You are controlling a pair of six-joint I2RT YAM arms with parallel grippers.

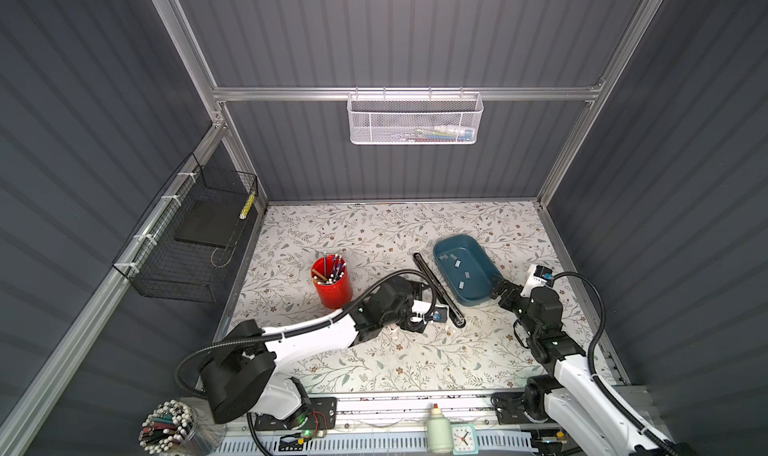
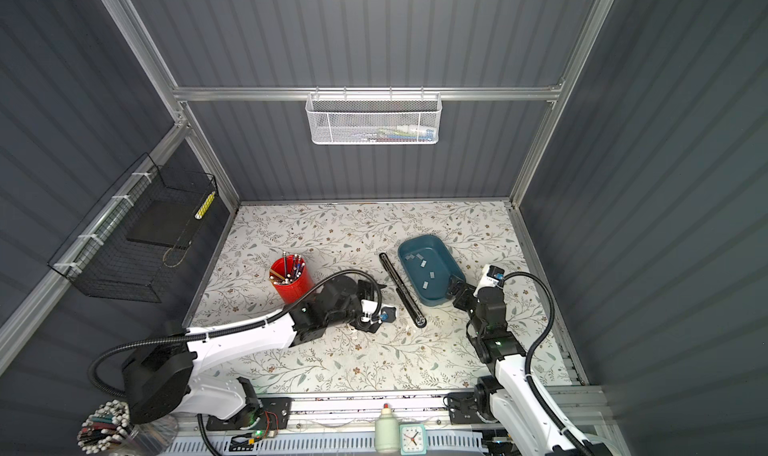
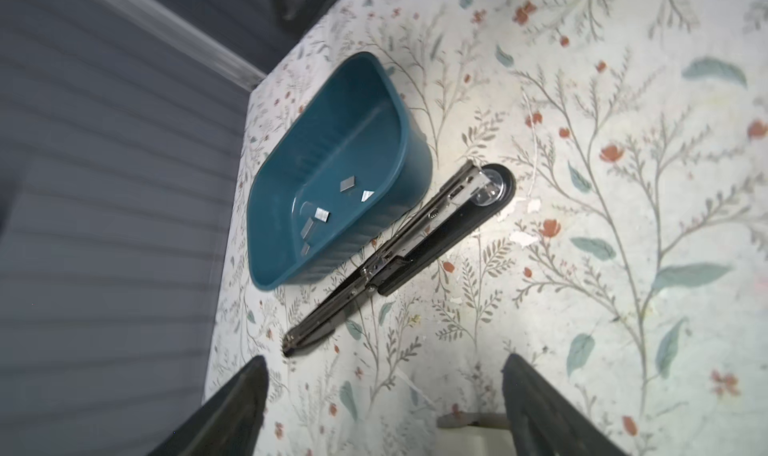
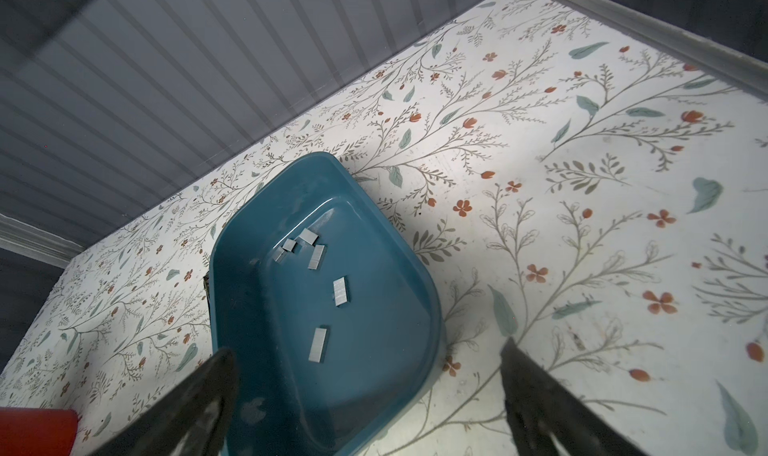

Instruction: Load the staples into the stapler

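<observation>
The black stapler point(image 1: 432, 279) point(image 2: 401, 288) point(image 3: 415, 234) lies opened out flat on the floral table, its metal channel facing up. Just to its right, a teal tray point(image 1: 478, 258) point(image 2: 440, 246) point(image 3: 332, 121) point(image 4: 374, 391) holds several small grey staples point(image 1: 467, 273) point(image 2: 432, 273) point(image 3: 322, 215) point(image 4: 340, 292). My left gripper point(image 1: 417, 288) point(image 2: 368, 288) point(image 3: 382, 358) hovers beside the stapler, open and holding nothing. My right gripper point(image 1: 500, 288) point(image 2: 455, 288) point(image 4: 368, 346) is open at the tray's near right corner, one finger over the rim, holding nothing.
A red cup of pens point(image 1: 332, 283) point(image 2: 291, 281) stands behind the left arm. A white mesh basket point(image 1: 415, 119) hangs on the back wall and a black wire basket point(image 1: 187, 242) on the left wall. A glue bottle point(image 1: 438, 431) and a clock point(image 1: 463, 437) sit at the front edge.
</observation>
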